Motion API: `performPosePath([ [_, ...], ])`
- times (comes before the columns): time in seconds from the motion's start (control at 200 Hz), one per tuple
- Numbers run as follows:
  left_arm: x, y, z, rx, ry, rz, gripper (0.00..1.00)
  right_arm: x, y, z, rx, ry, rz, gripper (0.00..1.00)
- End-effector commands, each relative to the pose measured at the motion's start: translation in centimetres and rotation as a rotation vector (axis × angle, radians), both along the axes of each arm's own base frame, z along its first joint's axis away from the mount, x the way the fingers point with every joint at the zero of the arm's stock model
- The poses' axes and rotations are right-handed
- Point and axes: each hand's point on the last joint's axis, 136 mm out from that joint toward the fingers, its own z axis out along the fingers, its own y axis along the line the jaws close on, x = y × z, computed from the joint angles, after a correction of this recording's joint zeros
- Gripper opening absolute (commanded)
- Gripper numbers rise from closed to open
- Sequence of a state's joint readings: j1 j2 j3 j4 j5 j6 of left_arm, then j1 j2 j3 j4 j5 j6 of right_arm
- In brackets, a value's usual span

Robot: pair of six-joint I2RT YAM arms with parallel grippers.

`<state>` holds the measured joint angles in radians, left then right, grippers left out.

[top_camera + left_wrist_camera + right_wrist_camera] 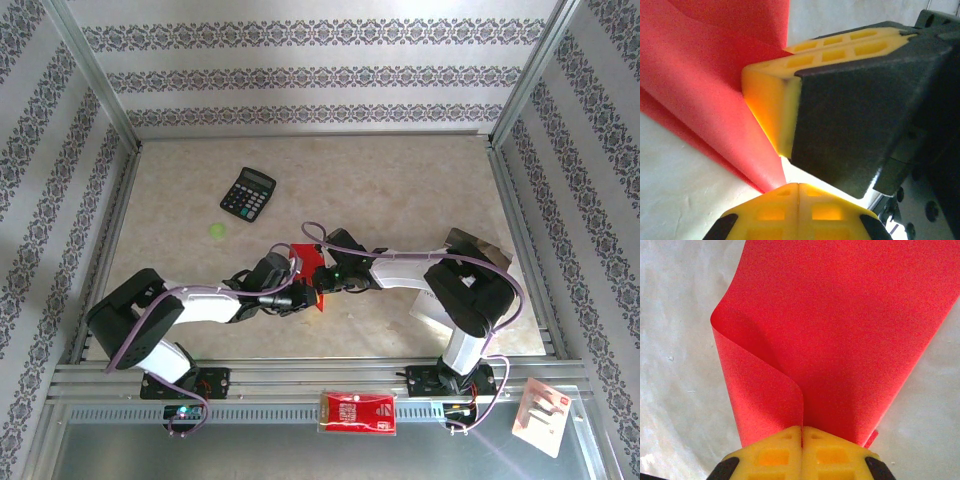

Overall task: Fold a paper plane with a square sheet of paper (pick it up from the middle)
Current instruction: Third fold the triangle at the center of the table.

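Observation:
The square sheet of paper (306,257), bright red, is held between the two arms at the middle. My right gripper (323,279) is shut on it; in the right wrist view the sheet (840,340) curls over into a loose fold that runs into the closed right gripper (802,429). In the left wrist view my left gripper (798,186) is shut, and a pointed corner of the sheet (705,75) runs down to its tips. The right gripper's yellow fingers (770,100) pinch the paper just above. No finished paper plane is in view.
A black calculator (248,193) lies at the back left, with a small green dot (217,229) near it. A grey booklet (482,250) lies under the right arm. A red-and-white packet (357,411) sits on the front rail and another packet (541,415) at the front right.

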<state>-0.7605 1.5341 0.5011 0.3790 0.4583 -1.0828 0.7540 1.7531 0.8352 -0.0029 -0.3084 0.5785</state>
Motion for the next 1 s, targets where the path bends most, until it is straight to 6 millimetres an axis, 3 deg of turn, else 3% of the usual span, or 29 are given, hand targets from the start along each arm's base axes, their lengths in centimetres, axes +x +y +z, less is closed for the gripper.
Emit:
performPosePath([
  [0.0,0.6,-1.3,1.2,-0.056,-0.037,0.006,0.00,-1.7,-3.1,-4.1,-0.137,0.099,-0.043,0.00],
  [0.625,-0.3,-1.1,-3.0,0.010,0.050,0.020,0.00,-1.8,-3.5,-4.4,-0.145,0.103,-0.046,0.00],
  [0.994,-0.3,-2.2,0.8,-0.067,0.001,0.001,0.00,-1.9,-3.6,-4.4,-0.147,0.105,-0.045,0.00],
])
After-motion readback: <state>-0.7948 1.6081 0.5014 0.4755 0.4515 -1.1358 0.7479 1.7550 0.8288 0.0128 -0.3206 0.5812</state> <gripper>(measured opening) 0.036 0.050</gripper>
